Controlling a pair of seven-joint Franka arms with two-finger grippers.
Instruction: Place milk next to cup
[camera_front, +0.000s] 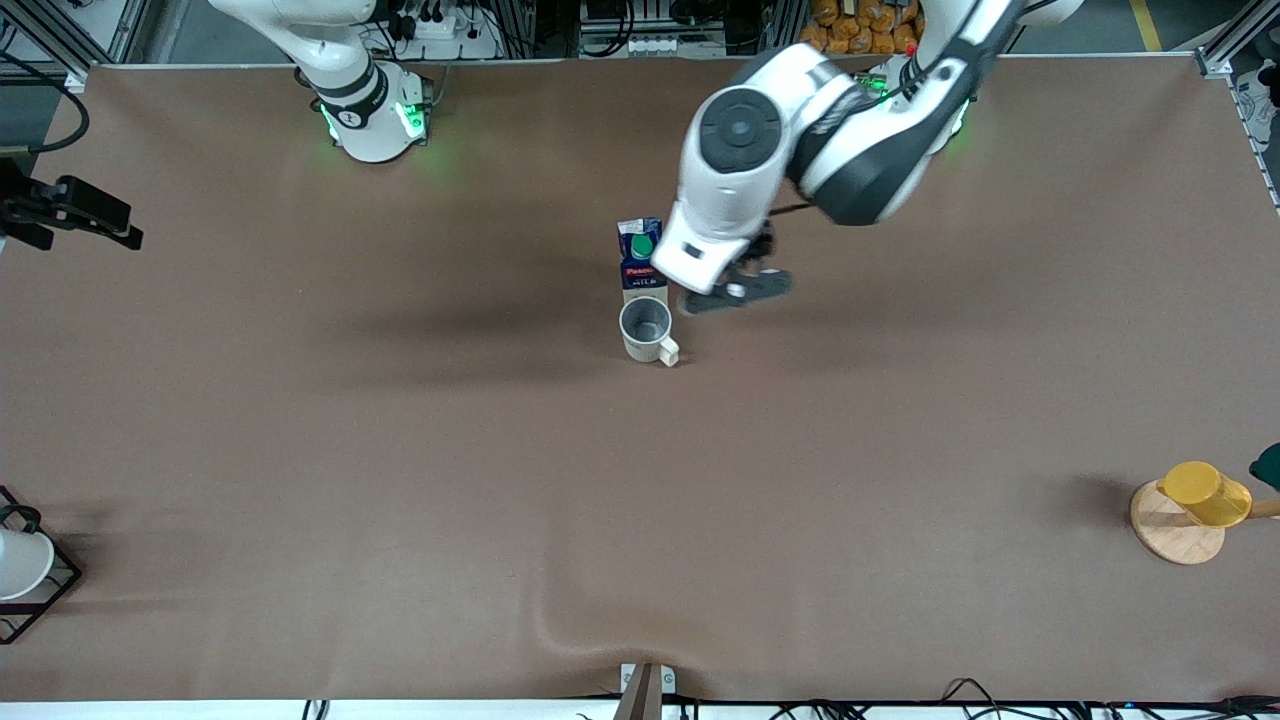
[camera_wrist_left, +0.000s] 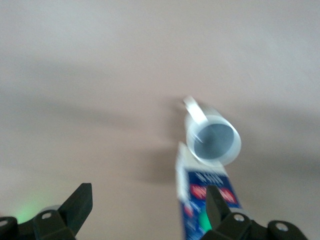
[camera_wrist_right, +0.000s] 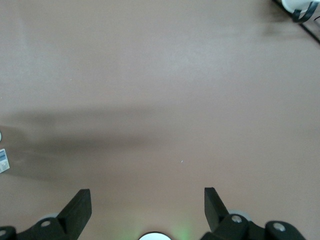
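Milk (camera_front: 640, 257) stands upright on the table (camera_front: 300, 450), just beside the cup (camera_front: 646, 329) and farther from the front camera than it. Left gripper (camera_front: 740, 290), jaws released and empty, hangs over the table beside the milk. Judgement: withdraw to the side, avoiding the carton. Right gripper (camera_wrist_right: 147, 212), jaws spread, waits well apart from the cup.
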